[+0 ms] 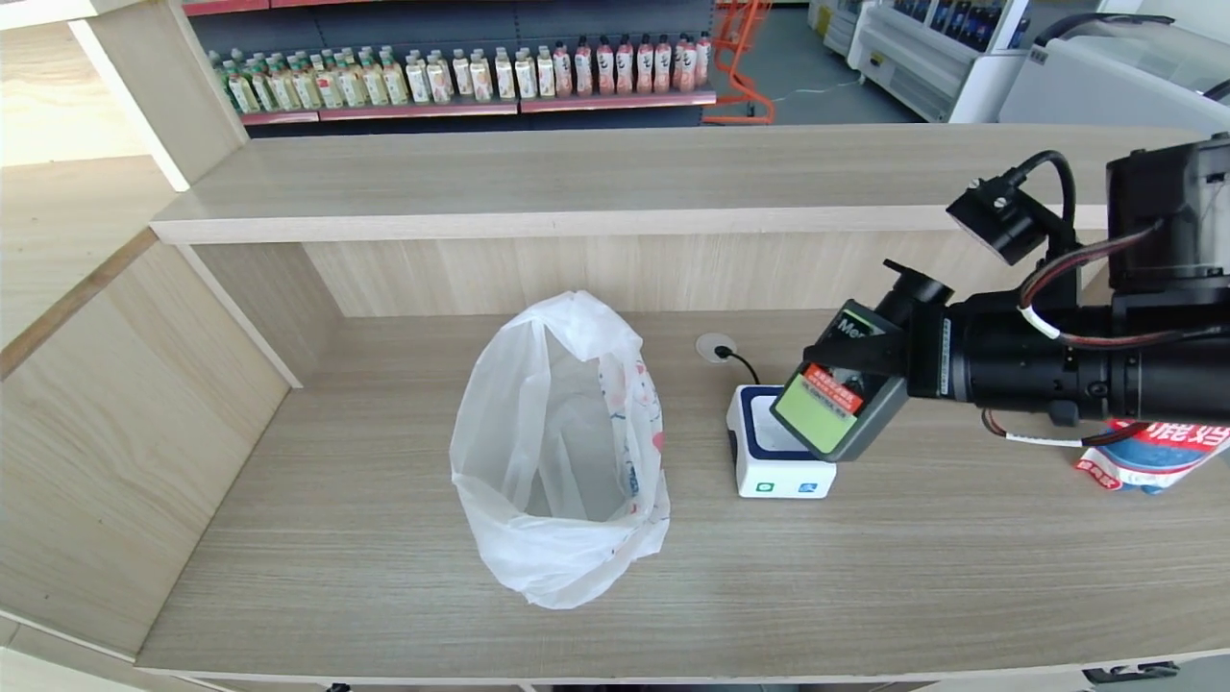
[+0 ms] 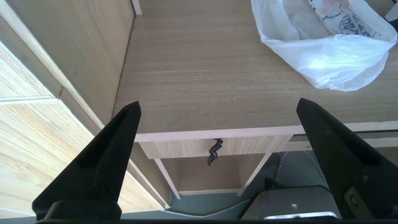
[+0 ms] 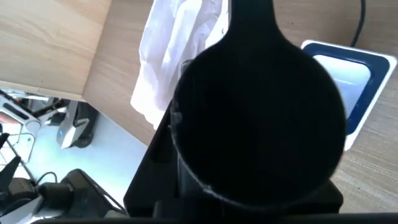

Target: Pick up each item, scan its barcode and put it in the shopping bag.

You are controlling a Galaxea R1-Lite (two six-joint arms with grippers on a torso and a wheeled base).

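The right claw (image 1: 865,351) is clamped shut on the upper end of a flat box (image 1: 834,408), with a black finger (image 1: 850,354) lying across the box's face. It holds the box tilted in the air, just over the back right corner of the scanner (image 1: 769,471). From here I cannot tell whether box and scanner touch.

The box has grey sides and a pale green face that is turned down and to the front. A red label with white print runs across its upper half, and there is a dark green band near the claw.

The scanner is a small white block with a dark blue frame round its window, standing on the worktop (image 1: 865,577). A black cable (image 1: 740,363) runs from behind it to a round port. In the right wrist view the scanner (image 3: 354,68) sits beside the shopping bag (image 3: 174,50).

The shopping bag (image 1: 557,452) is thin white plastic and stands open-mouthed just to the left of the scanner, apart from it. Some coloured print shows on its right side.

The left claw (image 2: 219,109) hangs with its two fingers spread wide and nothing between them, above the worktop's (image 2: 199,74) front edge. The bag (image 2: 323,50) lies well off to one side of it.

A red, white and blue packet (image 1: 1153,452) lies on the worktop under the right arm.
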